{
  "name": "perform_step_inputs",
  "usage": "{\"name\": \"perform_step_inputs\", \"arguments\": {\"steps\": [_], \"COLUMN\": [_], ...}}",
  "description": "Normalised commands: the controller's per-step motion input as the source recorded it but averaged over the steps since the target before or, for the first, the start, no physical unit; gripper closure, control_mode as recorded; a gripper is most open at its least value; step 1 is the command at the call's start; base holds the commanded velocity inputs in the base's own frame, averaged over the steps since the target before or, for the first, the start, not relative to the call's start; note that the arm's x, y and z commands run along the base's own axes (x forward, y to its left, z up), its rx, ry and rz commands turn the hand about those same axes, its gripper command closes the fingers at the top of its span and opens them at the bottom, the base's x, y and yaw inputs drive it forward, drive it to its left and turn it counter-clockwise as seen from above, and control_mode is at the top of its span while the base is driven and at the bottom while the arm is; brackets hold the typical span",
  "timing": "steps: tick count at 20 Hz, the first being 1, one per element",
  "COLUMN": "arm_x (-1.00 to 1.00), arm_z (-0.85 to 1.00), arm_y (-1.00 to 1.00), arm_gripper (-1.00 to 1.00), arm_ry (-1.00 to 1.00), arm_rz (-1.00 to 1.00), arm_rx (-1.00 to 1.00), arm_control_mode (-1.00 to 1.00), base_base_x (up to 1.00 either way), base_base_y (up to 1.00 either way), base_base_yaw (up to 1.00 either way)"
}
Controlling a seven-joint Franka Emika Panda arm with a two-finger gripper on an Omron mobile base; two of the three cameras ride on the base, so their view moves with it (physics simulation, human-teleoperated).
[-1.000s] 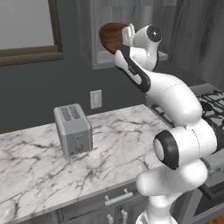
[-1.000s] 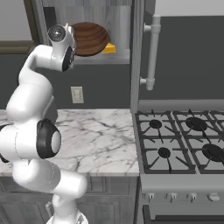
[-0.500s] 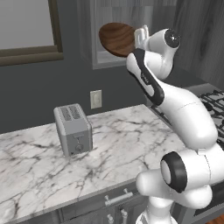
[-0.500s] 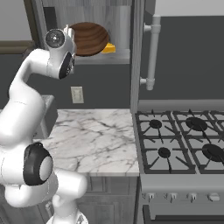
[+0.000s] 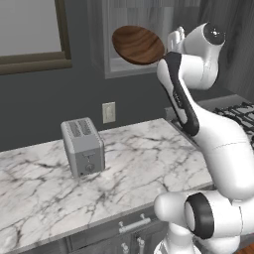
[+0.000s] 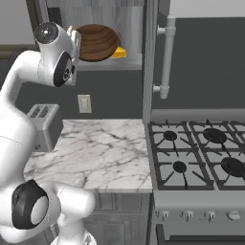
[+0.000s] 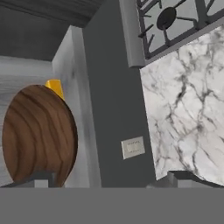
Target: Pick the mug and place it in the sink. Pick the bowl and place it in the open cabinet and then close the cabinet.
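A dark grey kitchen wall backs a white marble-patterned table [image 5: 134, 163], with a black gas stove [image 6: 201, 158] at its right end. Above the table hangs the grey wood-grain wall cabinet [image 6: 129, 60], its interior exposed. The wide, round dark-brown wooden bowl [image 5: 138, 44] sits inside on the cabinet shelf, tilted up on edge, with a small yellow wedge-shaped object [image 6: 119, 51] just beside it. The gripper [image 7: 109, 181] is raised at the cabinet opening next to the bowl; the jaws stand wide apart and hold nothing.

Risks, as judgement:
- The bowl stands tilted. A brush from the wrist or forearm could roll it off the shelf onto the table.
- The framed cabinet door [image 6: 148, 57] appears edge-on, its vertical silver bar handle [image 6: 165, 57] facing the stove. A misjudged sweep could catch the arm between door and frame.
- If the bowl overhangs the shelf lip, the door may strike it and fail to shut.

Count:
- Wooden bowl: one.
- Yellow wedge: one.
- Grey two-slot toaster [image 5: 83, 147] on the table: one.
- White wall outlet [image 5: 108, 112]: one.
- Stove burners fully visible: four.
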Motion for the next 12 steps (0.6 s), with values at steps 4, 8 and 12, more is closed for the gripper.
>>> {"name": "perform_step_inputs", "arguments": {"steps": [4,8,12], "arm_x": [-0.73,-0.96,-0.91], "arm_z": [0.00,-0.02,-0.02], "arm_y": [-0.31,-0.23,-0.27], "arm_gripper": [-1.00,-1.00,-1.00], "arm_ry": [0.01,0.00,-0.03], "arm_rz": [-0.05,0.00,0.00], "arm_rx": [0.01,0.02,0.00], "arm_control_mode": [-1.00,-1.00,-1.00], "base_base_x": [0.00,0.00,0.00], "base_base_y": [0.00,0.00,0.00], "base_base_yaw": [0.00,0.00,0.00]}}
